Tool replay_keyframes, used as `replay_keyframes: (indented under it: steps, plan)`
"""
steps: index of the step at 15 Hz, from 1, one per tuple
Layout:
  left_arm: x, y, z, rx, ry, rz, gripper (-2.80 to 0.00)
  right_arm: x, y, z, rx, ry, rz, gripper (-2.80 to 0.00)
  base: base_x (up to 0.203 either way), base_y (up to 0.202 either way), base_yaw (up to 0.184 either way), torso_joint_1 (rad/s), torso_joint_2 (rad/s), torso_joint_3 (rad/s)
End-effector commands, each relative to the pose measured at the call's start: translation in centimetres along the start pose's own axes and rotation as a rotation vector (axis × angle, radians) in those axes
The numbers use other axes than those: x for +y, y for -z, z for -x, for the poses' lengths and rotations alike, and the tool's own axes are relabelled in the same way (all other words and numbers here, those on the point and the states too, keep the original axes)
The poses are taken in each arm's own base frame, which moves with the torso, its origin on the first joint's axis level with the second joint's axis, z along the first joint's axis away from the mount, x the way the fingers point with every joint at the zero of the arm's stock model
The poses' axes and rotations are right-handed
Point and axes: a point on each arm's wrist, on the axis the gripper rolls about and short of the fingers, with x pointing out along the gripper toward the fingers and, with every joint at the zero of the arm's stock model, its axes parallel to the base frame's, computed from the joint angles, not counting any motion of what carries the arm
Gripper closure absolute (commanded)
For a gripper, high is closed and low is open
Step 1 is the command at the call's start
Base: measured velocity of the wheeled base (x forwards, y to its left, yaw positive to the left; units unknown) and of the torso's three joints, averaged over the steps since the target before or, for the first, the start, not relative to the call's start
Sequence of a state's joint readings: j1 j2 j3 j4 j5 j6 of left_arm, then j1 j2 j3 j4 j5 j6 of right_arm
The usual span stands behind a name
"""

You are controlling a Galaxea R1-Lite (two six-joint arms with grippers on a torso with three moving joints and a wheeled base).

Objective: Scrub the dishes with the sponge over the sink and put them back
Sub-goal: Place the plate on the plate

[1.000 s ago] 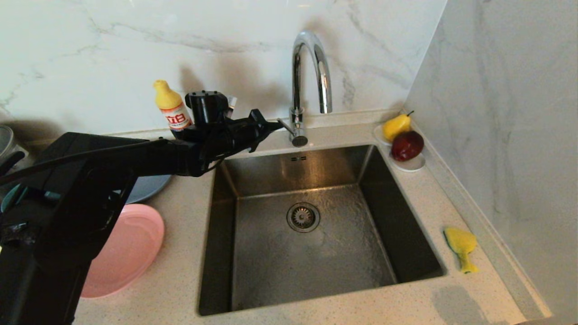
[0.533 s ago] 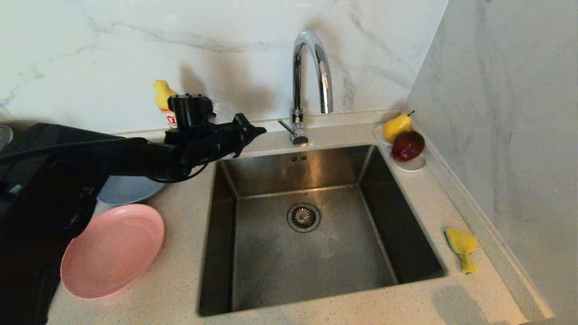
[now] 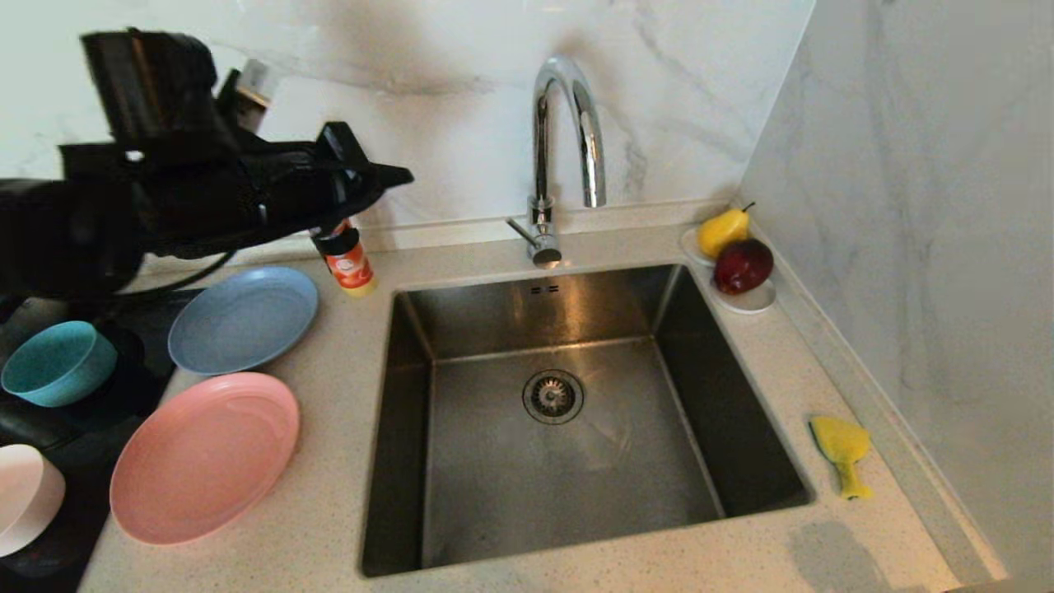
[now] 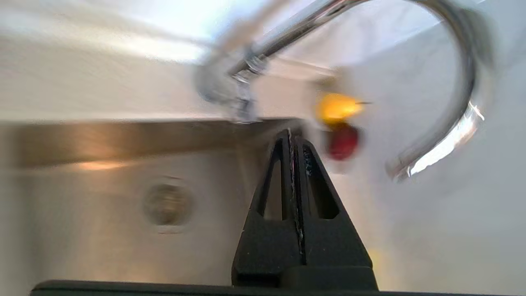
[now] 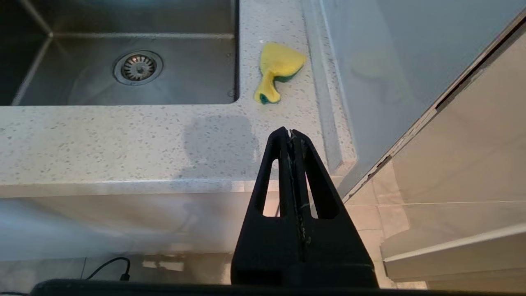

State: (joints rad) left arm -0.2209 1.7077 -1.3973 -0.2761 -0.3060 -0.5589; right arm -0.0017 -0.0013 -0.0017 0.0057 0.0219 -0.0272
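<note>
- Left of the sink (image 3: 576,428), raised above the counter (image 3: 329,511), the left gripper (image 3: 395,175) hangs with its jaws pressed together and nothing between them; its tip points toward the faucet (image 3: 568,132).
- Under that gripper, at the sink's back left corner, stands a detergent bottle (image 3: 350,265) with an orange label, partly hidden by the arm.
- Just left of the sink lies the grey-blue plate (image 3: 243,319), and nearer the counter's front edge the pink plate (image 3: 206,457); both are flat on the counter, close to one another.
- Farther left of the sink, the teal bowl (image 3: 58,362) sits upright on a dark surface, and the pale pink bowl (image 3: 25,498) is cut off by the picture's edge.
- Right of the sink, near its front right corner, the sponge (image 3: 841,451) lies on the counter, yellow with a green edge and bent out of shape, just beside the basin rim but not in it.
- At the sink's back right corner a small white dish (image 3: 749,303) holds a yellow pear (image 3: 723,231) and a dark red fruit (image 3: 743,265).
- The sink itself holds only its round drain strainer (image 3: 552,396).
- Above the counter's front edge, on the sponge's side of the sink, the right gripper (image 5: 291,133) hangs with its jaws together, holding nothing.
</note>
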Motion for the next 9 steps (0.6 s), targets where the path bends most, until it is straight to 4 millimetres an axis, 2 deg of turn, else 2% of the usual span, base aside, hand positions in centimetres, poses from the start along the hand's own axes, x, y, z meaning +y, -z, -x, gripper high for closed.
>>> replay_keyframes:
  steps: [1, 4, 6, 7, 9]
  plan:
    - [-4.3, -2.8, 9.2, -0.201, -0.227, -0.236, 0.0, 0.0, 0.0, 0.0, 0.002, -0.001, 0.0, 0.0, 0.0, 0.0, 0.0, 0.0, 0.0, 0.0]
    - [-4.8, -2.0, 15.3, -0.325, -0.702, -0.41, 0.0, 0.0, 0.0, 0.0, 0.002, -0.001, 0.0, 0.0, 0.0, 0.0, 0.0, 0.0, 0.0, 0.0]
    - [-4.8, -1.7, 17.8, -0.369, -0.901, -0.475, 0.0, 0.0, 0.0, 0.0, 0.002, 0.0, 0.0, 0.0, 0.0, 0.0, 0.0, 0.0, 0.0, 0.0]
    - [-4.3, -2.3, 17.9, -0.38, -0.946, -0.477, 0.0, 0.0, 0.0, 0.0, 0.002, 0.0, 0.0, 0.0, 0.0, 0.0, 0.0, 0.0, 0.0, 0.0]
    - [-1.3, -3.6, 15.8, -0.341, -1.067, -0.477, 0.0, 0.0, 0.0, 0.0, 0.002, -0.001, 0.0, 0.0, 0.0, 0.0, 0.0, 0.0, 0.0, 0.0]
